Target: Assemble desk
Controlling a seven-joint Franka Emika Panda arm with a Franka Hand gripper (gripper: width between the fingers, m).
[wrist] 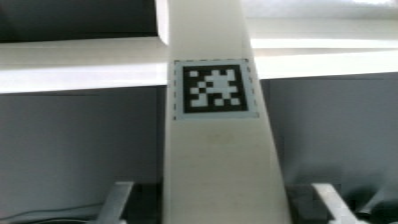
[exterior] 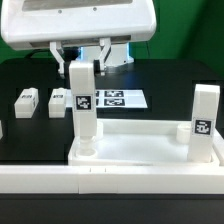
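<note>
Gripper [wrist: 222, 198] has its jaws closed on the upright leg [exterior: 82, 105] near its top. The fingers [wrist: 118, 202] sit either side, clamped on the leg's faces. The leg's foot meets the tabletop [exterior: 150, 140] at the tabletop's corner on the exterior view's left, marker facing the camera. The tabletop lies rim up along the table's near edge, just behind the rail [exterior: 100, 180]. A second leg [exterior: 205, 120] stands upright at the tabletop's corner on the exterior view's right, well apart, with open tray floor between. Two loose legs [exterior: 25, 100] [exterior: 57, 101] lie flat toward the exterior view's left edge of the table [exterior: 170, 80]. The marker board [exterior: 112, 99] lies mid-table behind the first leg. Black surface shows from there to the far right corner.
</note>
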